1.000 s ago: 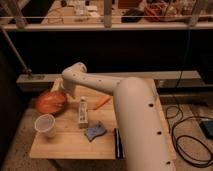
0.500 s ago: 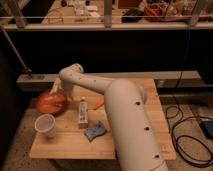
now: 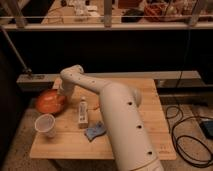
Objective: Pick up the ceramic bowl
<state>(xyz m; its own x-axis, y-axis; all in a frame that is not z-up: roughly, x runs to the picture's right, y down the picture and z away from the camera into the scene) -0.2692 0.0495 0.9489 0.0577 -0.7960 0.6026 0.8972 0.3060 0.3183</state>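
The ceramic bowl (image 3: 49, 102) is orange-red and glossy. It sits at the left edge of the wooden table (image 3: 145, 130), beyond the white cup (image 3: 45, 124). My white arm reaches from the lower middle across the table to the left. Its gripper (image 3: 61, 93) is at the bowl's right rim, mostly hidden behind the wrist.
A small white bottle (image 3: 83, 111) lies right of the bowl. A blue cloth (image 3: 95, 131) lies in front of it. A metal rail (image 3: 40, 77) runs behind the table. Black cables (image 3: 192, 135) lie on the floor to the right. A dark wall stands behind.
The arm has moved only a little sideways, and its end has moved down at the bowl's right rim. The bowl, cup, bottle and cloth have not moved on the table.
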